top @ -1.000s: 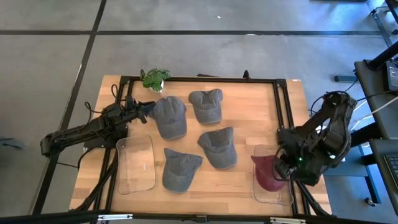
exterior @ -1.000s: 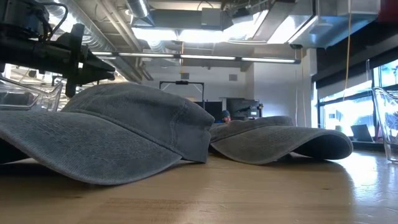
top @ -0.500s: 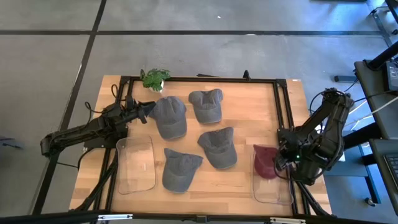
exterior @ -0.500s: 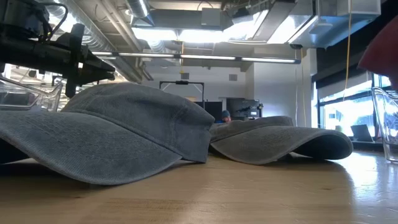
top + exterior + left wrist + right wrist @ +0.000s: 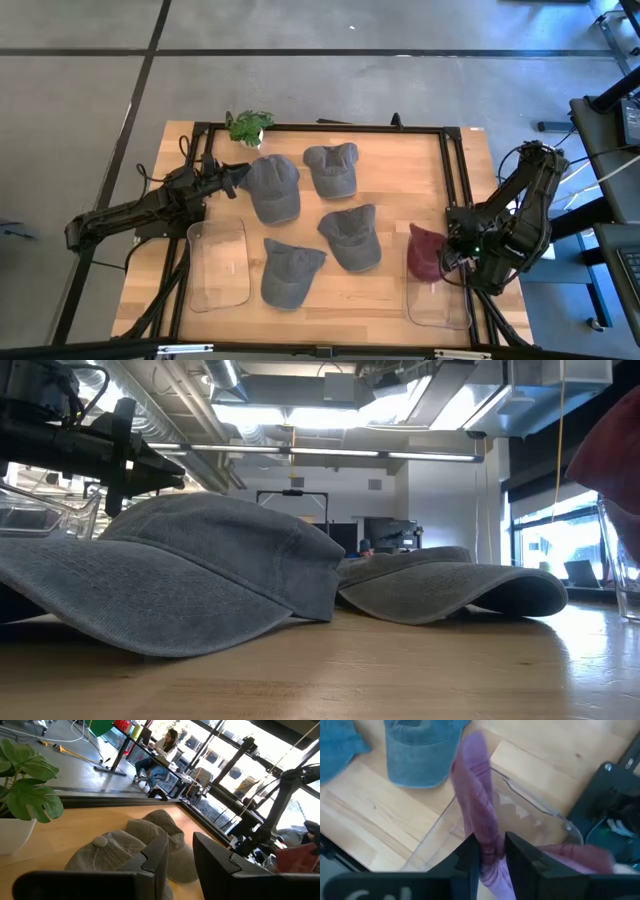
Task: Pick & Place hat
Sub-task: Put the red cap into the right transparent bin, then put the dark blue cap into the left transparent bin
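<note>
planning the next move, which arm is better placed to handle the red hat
The right arm. Its pincer is already shut on the red hat, holding it over the clear bin at the table's right edge. The left pincer sits open far across the table, beside a grey cap.

A potted plant [image 5: 248, 126] stands at the table's [image 5: 400, 180] far edge. A person [image 5: 161, 751] sits at a desk in the room beyond.
</note>
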Controlling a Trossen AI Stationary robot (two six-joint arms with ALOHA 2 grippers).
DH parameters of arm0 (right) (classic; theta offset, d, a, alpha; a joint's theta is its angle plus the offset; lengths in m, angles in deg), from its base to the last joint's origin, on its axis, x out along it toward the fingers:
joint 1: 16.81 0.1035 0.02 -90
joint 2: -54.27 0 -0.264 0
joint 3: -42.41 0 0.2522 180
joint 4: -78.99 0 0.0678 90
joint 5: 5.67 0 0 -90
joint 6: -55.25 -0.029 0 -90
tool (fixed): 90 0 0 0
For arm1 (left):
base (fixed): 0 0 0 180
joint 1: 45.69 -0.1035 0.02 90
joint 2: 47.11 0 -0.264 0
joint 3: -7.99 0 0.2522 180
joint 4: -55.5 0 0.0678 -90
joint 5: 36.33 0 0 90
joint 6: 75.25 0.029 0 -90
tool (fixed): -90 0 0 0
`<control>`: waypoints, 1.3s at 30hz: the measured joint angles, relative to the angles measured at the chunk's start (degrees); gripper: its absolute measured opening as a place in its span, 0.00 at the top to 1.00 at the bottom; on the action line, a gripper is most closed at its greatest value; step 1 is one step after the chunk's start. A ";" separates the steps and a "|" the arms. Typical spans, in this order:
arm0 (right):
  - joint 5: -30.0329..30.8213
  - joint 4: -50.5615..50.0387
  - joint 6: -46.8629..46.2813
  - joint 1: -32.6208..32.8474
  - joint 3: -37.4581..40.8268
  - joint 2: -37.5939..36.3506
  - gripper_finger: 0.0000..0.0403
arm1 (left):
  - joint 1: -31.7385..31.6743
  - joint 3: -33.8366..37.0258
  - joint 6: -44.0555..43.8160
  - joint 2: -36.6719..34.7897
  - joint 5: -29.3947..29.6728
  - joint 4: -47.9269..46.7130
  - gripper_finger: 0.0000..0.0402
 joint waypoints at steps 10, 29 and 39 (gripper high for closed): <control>0.00 0.02 1.10 0.00 0.00 -0.11 0.70 | 0.00 0.00 0.00 0.00 0.00 0.02 0.79; 33.24 1.52 20.23 -5.15 -6.85 -5.50 0.38 | -0.01 -0.12 1.42 0.01 -5.18 13.59 0.79; 37.60 7.50 35.66 -16.16 -8.00 -6.08 0.39 | 0.01 -18.00 6.96 17.28 -19.50 3.68 0.79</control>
